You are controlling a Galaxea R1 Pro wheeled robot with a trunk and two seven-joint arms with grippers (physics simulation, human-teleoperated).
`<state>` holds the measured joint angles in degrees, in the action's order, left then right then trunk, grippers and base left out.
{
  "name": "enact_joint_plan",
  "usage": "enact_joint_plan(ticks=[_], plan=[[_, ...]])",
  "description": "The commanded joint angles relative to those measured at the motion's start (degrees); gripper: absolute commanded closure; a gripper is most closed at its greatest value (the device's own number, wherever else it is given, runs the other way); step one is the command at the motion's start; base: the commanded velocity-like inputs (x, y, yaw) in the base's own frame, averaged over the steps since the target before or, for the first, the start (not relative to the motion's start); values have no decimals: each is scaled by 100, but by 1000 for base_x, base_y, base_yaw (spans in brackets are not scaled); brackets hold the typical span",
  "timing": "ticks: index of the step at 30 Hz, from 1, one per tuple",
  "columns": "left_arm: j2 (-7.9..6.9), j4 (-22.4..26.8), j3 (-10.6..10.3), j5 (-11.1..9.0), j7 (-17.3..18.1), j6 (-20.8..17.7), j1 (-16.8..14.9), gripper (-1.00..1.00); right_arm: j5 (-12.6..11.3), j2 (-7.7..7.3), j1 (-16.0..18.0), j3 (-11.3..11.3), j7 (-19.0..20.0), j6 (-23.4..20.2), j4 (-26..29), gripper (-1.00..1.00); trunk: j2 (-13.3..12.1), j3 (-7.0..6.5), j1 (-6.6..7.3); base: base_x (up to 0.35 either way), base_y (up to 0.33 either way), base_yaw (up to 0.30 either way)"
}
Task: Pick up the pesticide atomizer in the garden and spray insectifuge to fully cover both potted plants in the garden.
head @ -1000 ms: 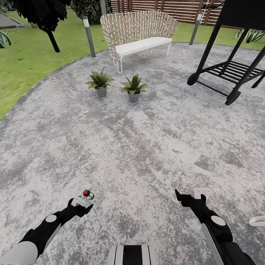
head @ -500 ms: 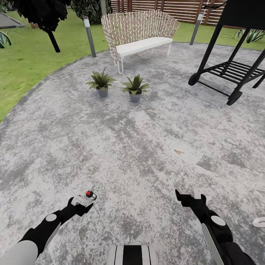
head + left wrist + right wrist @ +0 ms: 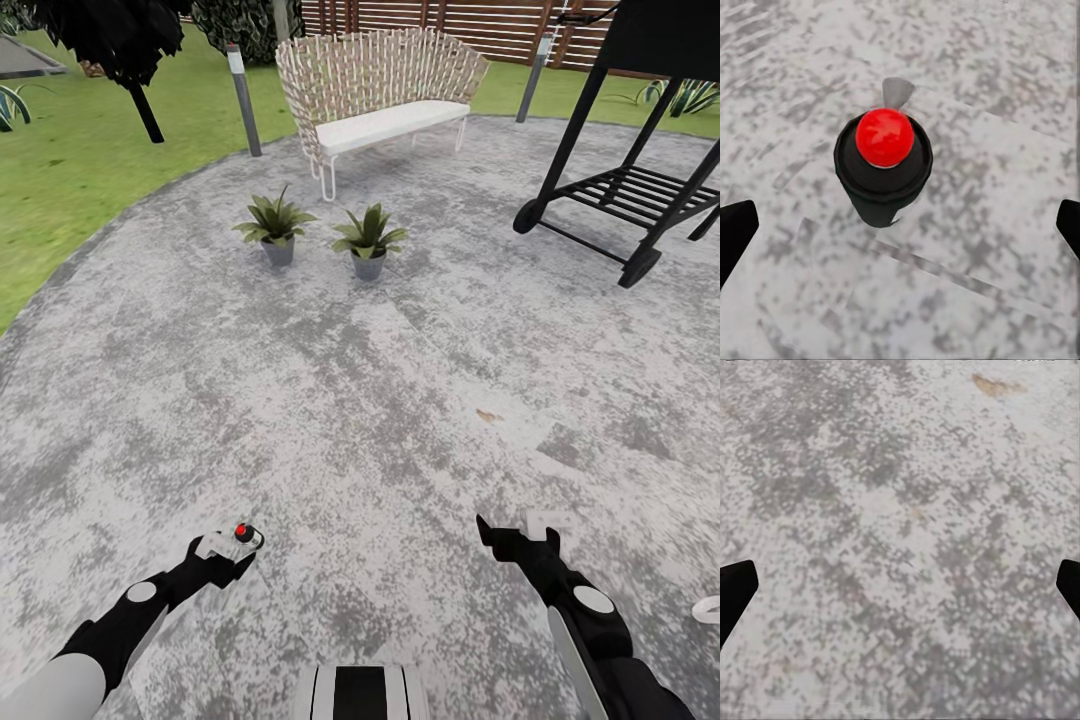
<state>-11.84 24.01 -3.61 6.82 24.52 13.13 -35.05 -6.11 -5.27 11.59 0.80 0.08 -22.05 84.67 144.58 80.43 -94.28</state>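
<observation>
The pesticide atomizer (image 3: 243,535) is sitting upright, red tip up, on the paving between the left gripper's open fingers. The right gripper (image 3: 515,532) is hanging empty, fingers apart. Both potted plants (image 3: 320,235) are standing well ahead, near the wicker seat (image 3: 375,85).

The pesticide atomizer (image 3: 243,534) is a small dark bottle with a round red tip, seen end-on, standing on the mottled grey paving (image 3: 400,380). Far ahead, the two potted plants (image 3: 274,225) (image 3: 368,240) stand upright side by side, apart, green pointed rosettes in little grey pots.
</observation>
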Motion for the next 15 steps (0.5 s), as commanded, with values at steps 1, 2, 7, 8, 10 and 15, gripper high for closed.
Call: enact_joint_plan(ticks=[1, 2, 7, 8, 10, 15], plan=[[0, -1, -16, 60, -18, 46, -2, -100, -57, -1, 2, 4, 1, -27, 7, -100, 1, 4, 0, 95, 0, 0], [6, -1, -16, 60, -18, 45, -4, -100, -57, -2, 2, 5, 1, -27, 6, -100, 1, 4, 0, 66, 0, 0], [22, -1, -16, 64, -18, 43, -2, -100, -46, -14, 2, 8, 7, -20, 6, -100, 1, 4, 0, 17, 0, 0], [22, -1, -16, 64, -18, 43, -2, -100, -45, -15, 2, 8, 8, -22, 6, -100, 1, 4, 0, 4, 0, 0], [23, -1, -16, 65, -18, 41, -2, -100, -44, -17, 2, 8, 9, -25, 6, -100, 1, 4, 0, 2, 0, 0], [24, -1, -16, 66, -18, 40, -9, -100, -40, -18, 2, 12, 9, -30, 14, -100, 1, 4, 0, 42, 0, 0]])
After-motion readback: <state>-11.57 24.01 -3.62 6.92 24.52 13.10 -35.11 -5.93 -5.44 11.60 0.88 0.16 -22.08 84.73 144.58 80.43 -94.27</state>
